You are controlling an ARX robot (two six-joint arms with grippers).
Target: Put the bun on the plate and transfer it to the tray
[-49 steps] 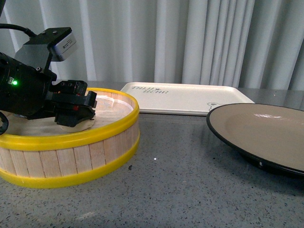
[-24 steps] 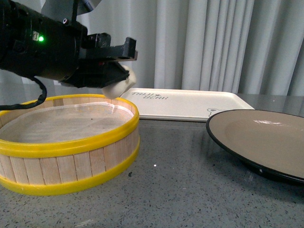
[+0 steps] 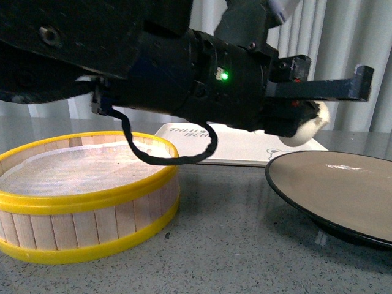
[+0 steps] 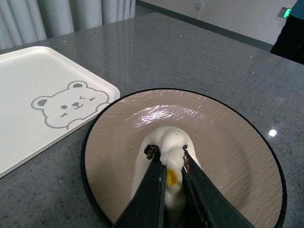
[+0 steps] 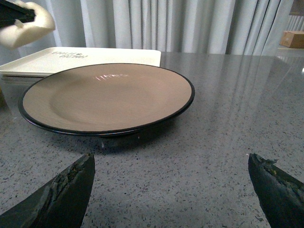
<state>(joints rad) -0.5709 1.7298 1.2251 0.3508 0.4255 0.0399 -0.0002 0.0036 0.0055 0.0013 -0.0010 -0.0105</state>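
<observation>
My left gripper (image 3: 318,101) is shut on the white bun (image 3: 306,130) and holds it in the air above the near-left edge of the plate (image 3: 343,177). In the left wrist view the bun (image 4: 166,142) is pinched between the black fingers (image 4: 152,190), above the tan inside of the black-rimmed plate (image 4: 228,142). The cream tray (image 3: 245,146) with the bear drawing lies behind the plate; it also shows in the left wrist view (image 4: 42,95). My right gripper (image 5: 171,190) is open and empty, low over the table in front of the plate (image 5: 109,97). The bun (image 5: 26,28) shows at that view's upper left.
A yellow-rimmed wooden steamer basket (image 3: 86,196) stands at the left of the grey stone table (image 3: 233,251), with no bun showing in it. Grey curtains hang behind the table.
My left arm has carried the bun to the right, from just above the steamer basket to above the plate's near-left edge. Two seconds ago it was down in the basket.
</observation>
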